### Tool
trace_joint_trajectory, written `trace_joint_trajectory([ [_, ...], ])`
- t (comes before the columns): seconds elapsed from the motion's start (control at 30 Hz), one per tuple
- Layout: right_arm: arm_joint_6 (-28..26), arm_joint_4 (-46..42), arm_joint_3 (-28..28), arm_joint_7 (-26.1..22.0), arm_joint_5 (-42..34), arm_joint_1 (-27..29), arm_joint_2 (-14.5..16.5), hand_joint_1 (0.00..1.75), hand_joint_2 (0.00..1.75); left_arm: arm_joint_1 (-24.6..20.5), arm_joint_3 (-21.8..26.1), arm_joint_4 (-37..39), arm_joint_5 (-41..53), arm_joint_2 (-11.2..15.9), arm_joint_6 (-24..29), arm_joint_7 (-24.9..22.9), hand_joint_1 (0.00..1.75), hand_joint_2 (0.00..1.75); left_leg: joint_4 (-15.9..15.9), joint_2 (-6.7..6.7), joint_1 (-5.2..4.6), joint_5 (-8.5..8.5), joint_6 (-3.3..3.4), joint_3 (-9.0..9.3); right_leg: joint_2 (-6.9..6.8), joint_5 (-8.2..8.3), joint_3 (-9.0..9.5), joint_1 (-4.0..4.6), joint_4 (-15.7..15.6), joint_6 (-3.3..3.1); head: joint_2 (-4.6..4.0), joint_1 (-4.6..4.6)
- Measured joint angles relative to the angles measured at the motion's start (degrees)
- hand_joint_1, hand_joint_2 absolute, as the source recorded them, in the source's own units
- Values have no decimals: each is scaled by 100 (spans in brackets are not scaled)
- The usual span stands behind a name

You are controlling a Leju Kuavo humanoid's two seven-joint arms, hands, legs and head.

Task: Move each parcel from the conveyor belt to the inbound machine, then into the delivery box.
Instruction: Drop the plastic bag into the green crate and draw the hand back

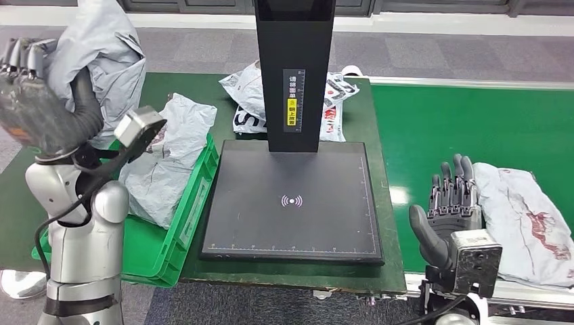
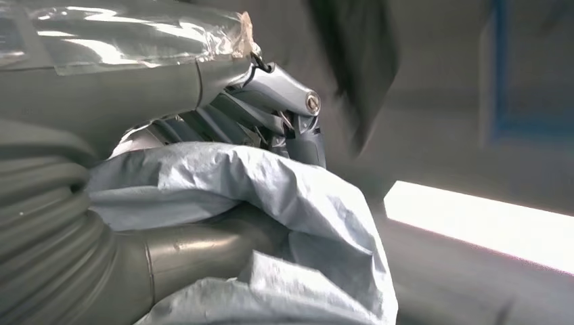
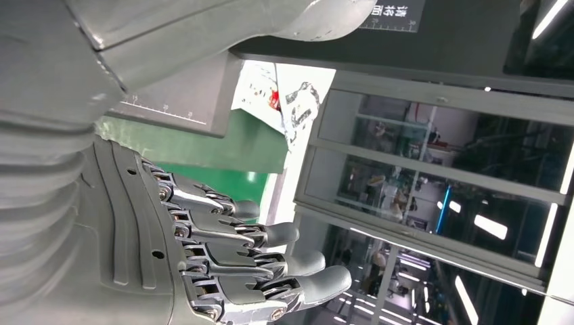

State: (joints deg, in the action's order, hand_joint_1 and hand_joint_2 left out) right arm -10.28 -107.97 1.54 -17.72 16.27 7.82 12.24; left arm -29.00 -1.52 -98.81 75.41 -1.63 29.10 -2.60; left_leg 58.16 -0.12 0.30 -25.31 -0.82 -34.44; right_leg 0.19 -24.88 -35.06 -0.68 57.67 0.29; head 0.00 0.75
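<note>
Left hand (image 1: 30, 95) fingers (image 2: 271, 112) were wrapped around a grey parcel (image 1: 101, 57), thumb under it, fabric bunched through the grip in the left wrist view. Hand was raised high, up and left of the scanner plate (image 1: 291, 203), over the far end of the green crate (image 1: 179, 223).

Right hand (image 1: 450, 206) fingers (image 3: 271, 264) were straight and slightly apart, holding nothing. It sat low, just right of the plate, at the near edge of the belt (image 1: 440, 128), with its fingers right beside a white parcel (image 1: 524, 220) lying flat on the belt; contact couldn't be told.

Second grey parcel (image 1: 166, 156) lay in the crate, left of the plate, draped over the crate's far rim. White printed bags (image 1: 247, 91) sat on the desk (image 1: 189, 84) behind the plate, partly hidden by the scanner's black post (image 1: 294, 68). Plate itself was bare, with a wireless mark in the middle.
</note>
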Motion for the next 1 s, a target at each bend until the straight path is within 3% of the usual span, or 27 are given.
trace_joint_trajectory([
  [0.2,230,25,-88,109,123,-74,10,0,175,-240,284,1019,338,160,-1365,-830,175,175,0,1,1,5,-2,0,3,6,-3,1,1,-3,0,1],
  [0.33,293,36,-103,129,148,-92,16,0,175,-261,377,1477,386,257,-1613,-954,175,175,0,2,1,5,-3,-5,6,9,-10,3,1,-5,0,1],
  [0.37,307,39,-107,133,151,-97,17,0,175,-270,390,1544,390,268,-1675,-972,147,175,0,1,2,5,-3,-7,5,8,-10,3,1,-5,0,0],
  [0.47,367,52,-143,160,173,-110,38,0,175,-307,410,1727,341,305,-2132,-1049,17,44,0,0,2,2,-3,-10,4,5,-11,2,1,-6,0,1],
  [0.5,396,56,-163,168,182,-112,45,0,175,-315,411,1801,315,323,-2309,-1067,0,0,0,0,2,2,-3,-10,4,5,-11,2,1,-6,0,1],
  [0.7,553,58,-221,249,223,-110,80,0,175,-322,455,2249,218,370,-2883,-1225,0,0,0,0,2,2,-3,-11,5,6,-15,3,1,-7,0,-1],
  [1.0,643,58,-267,307,221,-103,121,0,175,-312,504,2445,37,370,-3171,-1194,0,0,0,0,2,2,-4,-12,4,5,-14,3,1,-7,0,1],
])
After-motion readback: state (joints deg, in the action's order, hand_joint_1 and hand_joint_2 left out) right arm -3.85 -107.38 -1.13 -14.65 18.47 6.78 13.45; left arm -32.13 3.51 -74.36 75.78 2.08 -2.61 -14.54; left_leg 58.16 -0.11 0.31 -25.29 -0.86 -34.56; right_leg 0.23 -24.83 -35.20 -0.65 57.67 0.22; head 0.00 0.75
